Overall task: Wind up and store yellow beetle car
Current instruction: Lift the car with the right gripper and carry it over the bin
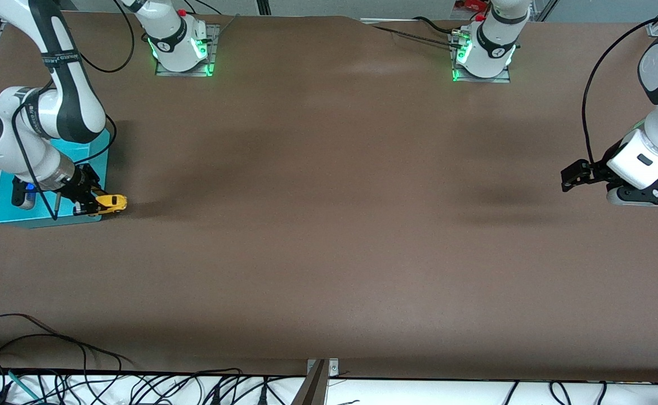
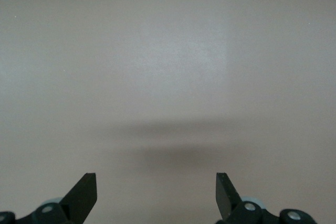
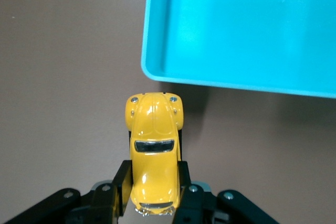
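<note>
beside the turquoise bin [image 3: 241, 30], right claw [image 3: 152, 192] grips glossy yellow beetle car [image 3: 154, 150].

- Yellow beetle car [image 1: 110, 203] is clamped in right gripper [image 1: 91, 203], just beside the bin [image 1: 89, 153] corner, at the right arm's end of the table [image 1: 329, 225].
- Left gripper [image 1: 569, 176] waits over the left arm's end.

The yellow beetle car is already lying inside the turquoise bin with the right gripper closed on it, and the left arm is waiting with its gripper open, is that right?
Not quite. The yellow beetle car is outside the turquoise bin, just beside its rim, as the right wrist view shows. The right gripper is closed on it, and the left gripper waits open over bare table.
</note>
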Controlling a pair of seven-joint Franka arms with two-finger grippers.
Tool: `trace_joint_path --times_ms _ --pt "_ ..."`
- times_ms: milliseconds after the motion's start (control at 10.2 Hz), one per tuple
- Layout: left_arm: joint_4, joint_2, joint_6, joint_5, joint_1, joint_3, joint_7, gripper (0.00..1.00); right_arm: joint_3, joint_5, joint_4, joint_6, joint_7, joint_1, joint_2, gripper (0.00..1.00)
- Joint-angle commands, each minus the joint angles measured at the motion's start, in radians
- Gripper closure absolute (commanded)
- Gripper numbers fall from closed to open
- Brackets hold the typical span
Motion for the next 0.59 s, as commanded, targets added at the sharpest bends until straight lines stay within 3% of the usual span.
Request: trace_joint_path --times_ms 0,196,491 --pt "0.01 0.001 -0.015 -0.031 0.008 0.0 0.033 0.0 -0.003 -0.056 0.053 -0.139 0.009 -0.003 -0.01 1.0" --pt "0.011 0.001 -0.015 -0.031 0.008 0.0 0.033 0.0 -0.014 -0.169 0.081 -0.206 0.006 -0.006 -0.007 1.0" --pt "0.01 0.001 -0.015 -0.033 0.01 0.0 0.034 0.0 -0.081 -0.206 0.114 -0.266 0.002 -0.01 -0.007 1.0"
